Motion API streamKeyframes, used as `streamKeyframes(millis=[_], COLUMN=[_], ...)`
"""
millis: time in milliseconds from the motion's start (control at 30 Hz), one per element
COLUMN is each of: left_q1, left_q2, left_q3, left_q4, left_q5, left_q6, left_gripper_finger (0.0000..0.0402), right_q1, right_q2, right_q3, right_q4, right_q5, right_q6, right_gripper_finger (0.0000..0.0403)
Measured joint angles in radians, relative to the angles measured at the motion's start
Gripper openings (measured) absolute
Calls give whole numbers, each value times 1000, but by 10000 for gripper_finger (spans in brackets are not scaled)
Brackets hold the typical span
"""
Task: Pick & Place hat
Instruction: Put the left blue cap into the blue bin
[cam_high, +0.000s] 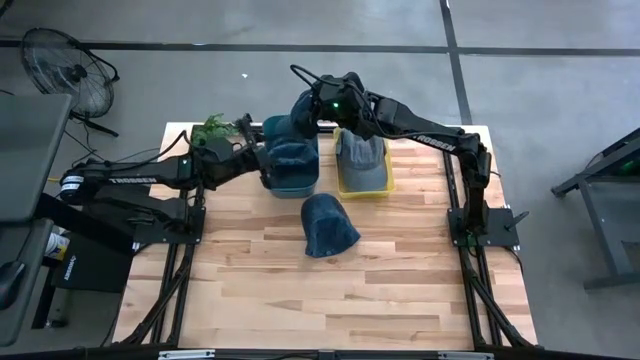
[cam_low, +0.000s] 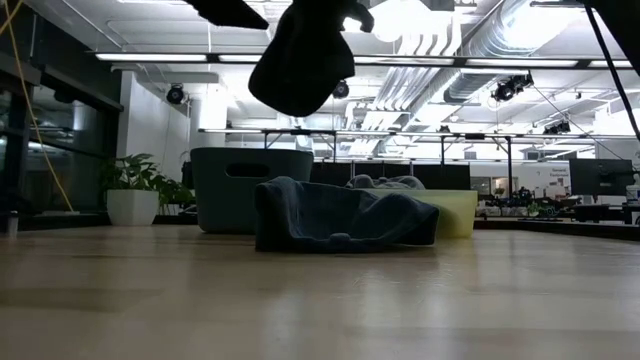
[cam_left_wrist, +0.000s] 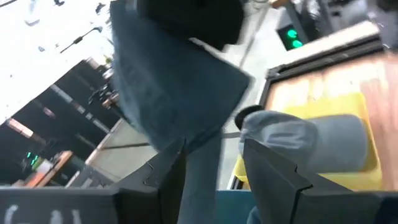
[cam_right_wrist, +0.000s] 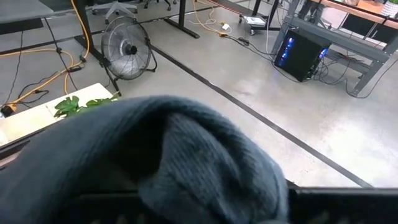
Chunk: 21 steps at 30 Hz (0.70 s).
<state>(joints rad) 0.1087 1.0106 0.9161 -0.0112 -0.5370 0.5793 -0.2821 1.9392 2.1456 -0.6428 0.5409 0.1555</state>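
A dark blue knit hat (cam_high: 290, 150) hangs in the air over the dark teal bin (cam_high: 300, 186), between my two grippers. My right gripper (cam_high: 312, 108) reaches in from the far right and is shut on the hat's top; in its wrist view the hat (cam_right_wrist: 174, 155) hides the fingers. My left gripper (cam_high: 262, 163) comes level from the left, with its part-open fingers just short of the hat. A second blue hat (cam_high: 328, 225) lies flat on the table. A grey hat (cam_high: 360, 155) sits in the yellow bin (cam_high: 366, 189). My left gripper has nothing between its two fingers (cam_left_wrist: 169, 177), coming level from the table's left. The cloth lies against neither finger. The hat is clear of the table. My right gripper holds the hat by its upper part (cam_low: 318, 18) from above and the far right. The cloth itself covers the fingertips, so the kind of hold does not show. The hat hangs below the gripper, lifted clear above the teal bin.
The teal bin (cam_low: 250, 190) and the yellow bin (cam_low: 452, 212) stand side by side at the table's far edge. A potted plant (cam_high: 212, 128) stands at the far left corner. The near half of the table is bare wood.
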Motion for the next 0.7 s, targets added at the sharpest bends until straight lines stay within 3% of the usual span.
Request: streamKeyframes(millis=[167, 500, 700], left_q1=[2, 2, 2], left_q2=[-1, 22, 76], left_q3=[0, -2, -1], left_q4=[58, 146, 260], left_q5=[-38, -18, 17], left_q6=[-64, -69, -61], left_gripper_finger=[181, 303, 323], right_q1=[0, -17, -20], right_q2=[0, 0, 6], right_q3=[0, 0, -1], right_q4=[6, 29, 57], right_q5=[2, 1, -4], right_q6=[-1, 23, 24], right_gripper_finger=[0, 0, 0])
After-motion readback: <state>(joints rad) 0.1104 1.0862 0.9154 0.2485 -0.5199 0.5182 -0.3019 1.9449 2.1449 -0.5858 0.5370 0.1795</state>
